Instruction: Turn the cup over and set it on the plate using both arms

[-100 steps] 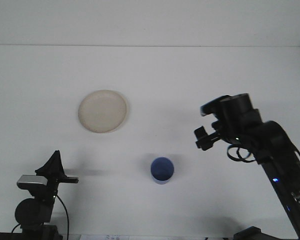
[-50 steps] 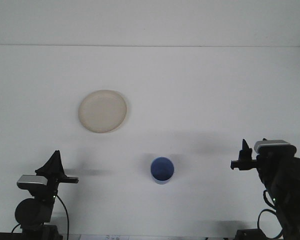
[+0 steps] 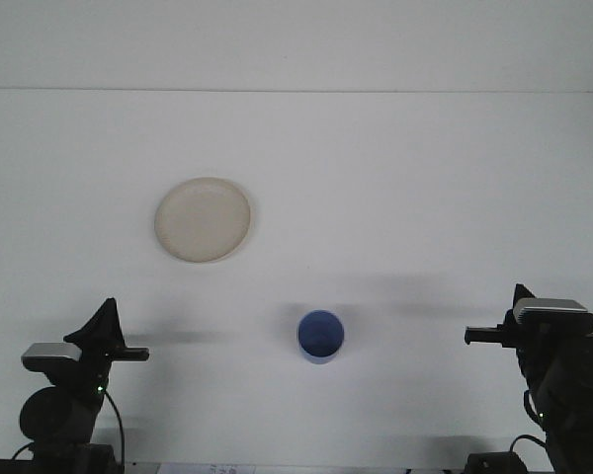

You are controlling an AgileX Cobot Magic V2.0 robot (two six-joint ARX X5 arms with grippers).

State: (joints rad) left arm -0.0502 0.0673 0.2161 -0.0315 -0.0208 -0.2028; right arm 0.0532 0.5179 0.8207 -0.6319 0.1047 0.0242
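A blue cup (image 3: 320,337) stands upright on the white counter (image 3: 395,178), its open mouth facing up and nothing touching it. Everything else can be placed from this cup.

The cream-coloured plate (image 3: 203,219) lies flat on the counter, farther back than the cup and off to its left, well apart from it. The plate carries nothing.

The left gripper (image 3: 107,326) sits low at the near edge of the counter, well to the left of the cup and at about the same depth. Its dark fingers come together in a point that aims upward, so it reads as clenched, and it grasps nothing. A grey camera block and a round black joint sit just below it, with a cable hanging beside them.

The right gripper (image 3: 492,336) sits low as well, well to the right of the cup and roughly level with it. It points sideways toward the cup, seen edge-on as a thin dark bar, so whether it is released or clenched cannot be told. It is nowhere near touching the cup. A grey camera block rides on top of the black wrist behind it.
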